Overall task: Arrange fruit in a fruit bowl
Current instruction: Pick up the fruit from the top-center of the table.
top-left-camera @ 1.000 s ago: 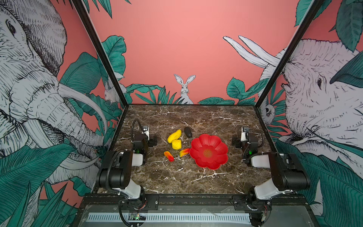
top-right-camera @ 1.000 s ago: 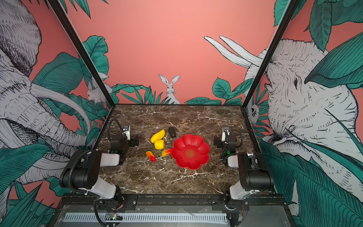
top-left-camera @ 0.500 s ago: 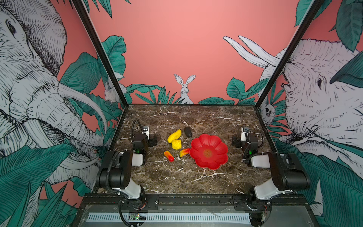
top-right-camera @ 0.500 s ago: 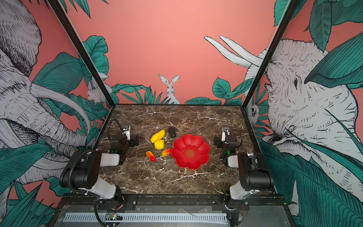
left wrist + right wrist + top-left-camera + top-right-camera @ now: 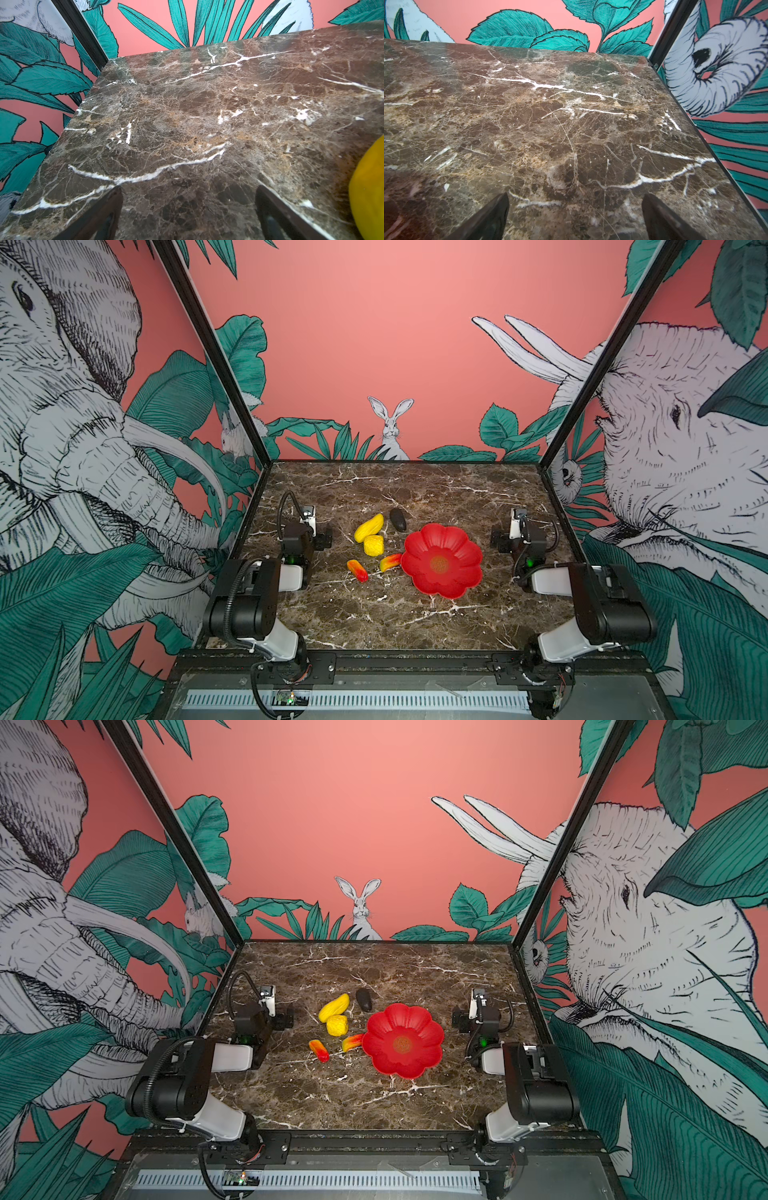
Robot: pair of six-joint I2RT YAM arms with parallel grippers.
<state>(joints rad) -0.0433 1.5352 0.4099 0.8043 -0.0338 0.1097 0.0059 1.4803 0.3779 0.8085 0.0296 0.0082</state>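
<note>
Our marble surface [image 5: 374, 622] bears the red fruit bowl [image 5: 459, 543], and beside it a long yellow fruit [image 5: 368, 527], a bumpy yellow fruit [image 5: 373, 545], a black oval [image 5: 397, 519], a red-orange stick [image 5: 357, 570] and a second stick [image 5: 390, 562]

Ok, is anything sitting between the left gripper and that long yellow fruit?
Nothing visible. Only bare marble tabletop lies between the open left gripper and the long yellow fruit. The bumpy yellow fruit sits on its near side, out of the way.
</note>
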